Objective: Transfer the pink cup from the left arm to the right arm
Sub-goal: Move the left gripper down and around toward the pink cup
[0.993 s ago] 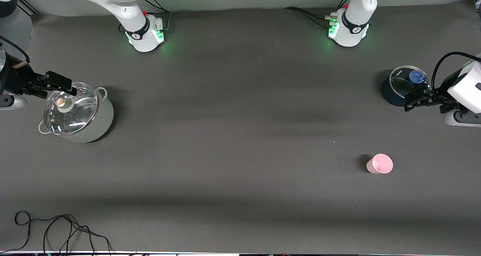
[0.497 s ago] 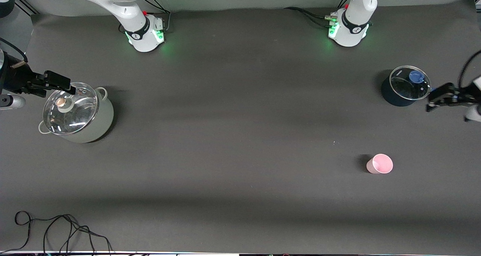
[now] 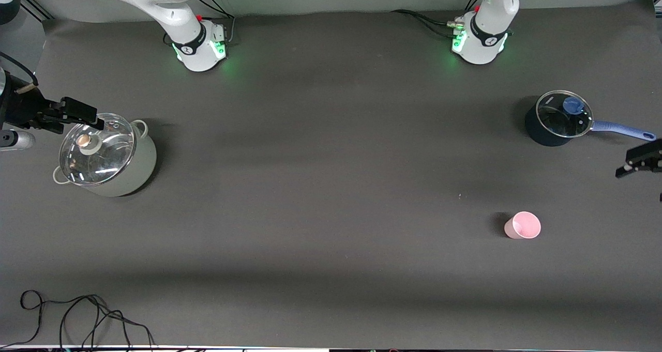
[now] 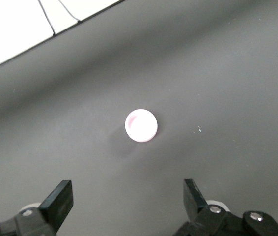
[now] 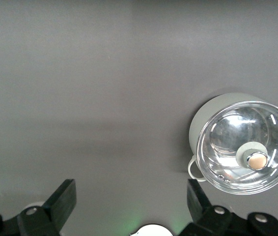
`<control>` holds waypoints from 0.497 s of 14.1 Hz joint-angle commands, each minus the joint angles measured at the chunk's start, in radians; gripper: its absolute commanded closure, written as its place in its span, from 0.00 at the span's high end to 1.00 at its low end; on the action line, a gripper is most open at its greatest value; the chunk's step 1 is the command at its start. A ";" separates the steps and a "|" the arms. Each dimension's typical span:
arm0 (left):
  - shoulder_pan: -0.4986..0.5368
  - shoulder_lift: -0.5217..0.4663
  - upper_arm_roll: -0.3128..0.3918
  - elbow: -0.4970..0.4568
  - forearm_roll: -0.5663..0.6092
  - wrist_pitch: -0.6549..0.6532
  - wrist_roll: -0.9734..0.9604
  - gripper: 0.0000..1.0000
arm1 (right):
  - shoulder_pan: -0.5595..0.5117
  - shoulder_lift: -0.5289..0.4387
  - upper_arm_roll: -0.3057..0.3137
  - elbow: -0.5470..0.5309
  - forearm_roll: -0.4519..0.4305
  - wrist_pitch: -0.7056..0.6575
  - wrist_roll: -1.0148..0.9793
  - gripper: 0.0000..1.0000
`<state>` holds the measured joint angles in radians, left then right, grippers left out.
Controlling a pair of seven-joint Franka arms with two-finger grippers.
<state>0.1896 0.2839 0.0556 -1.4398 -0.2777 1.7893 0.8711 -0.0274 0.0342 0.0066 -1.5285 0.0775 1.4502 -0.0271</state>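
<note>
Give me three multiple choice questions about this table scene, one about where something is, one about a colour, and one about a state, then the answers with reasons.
1. Where does the pink cup stand?
A. inside the grey pot
B. on the bare table, toward the left arm's end
C. on the saucepan lid

2. What colour is the saucepan handle?
A. blue
B. red
C. yellow

3. How is the left gripper?
A. shut on the cup
B. shut on nothing
C. open, holding nothing

Answers:
1 B, the cup stands alone on the mat, nearer the front camera than the saucepan.
2 A, the handle shows blue.
3 C, its fingers are spread, the cup on the table below.
</note>
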 commanded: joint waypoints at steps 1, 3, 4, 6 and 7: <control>0.068 0.082 -0.007 0.028 -0.096 0.054 0.187 1.00 | 0.000 0.009 -0.004 0.019 0.012 -0.014 -0.020 1.00; 0.121 0.142 -0.007 0.027 -0.179 0.106 0.370 1.00 | 0.001 0.010 -0.004 0.021 0.012 -0.014 -0.020 1.00; 0.149 0.181 -0.007 0.024 -0.251 0.117 0.458 1.00 | 0.001 0.009 -0.004 0.019 0.012 -0.014 -0.020 1.00; 0.174 0.282 -0.007 0.019 -0.404 0.122 0.641 1.00 | 0.000 0.010 -0.004 0.019 0.012 -0.014 -0.020 1.00; 0.194 0.313 -0.007 0.004 -0.469 0.124 0.716 1.00 | 0.001 0.010 -0.004 0.019 0.012 -0.014 -0.020 1.00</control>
<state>0.3600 0.5168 0.0572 -1.4452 -0.6386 1.8998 1.4446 -0.0273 0.0352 0.0067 -1.5286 0.0775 1.4502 -0.0275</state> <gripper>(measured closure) 0.000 0.000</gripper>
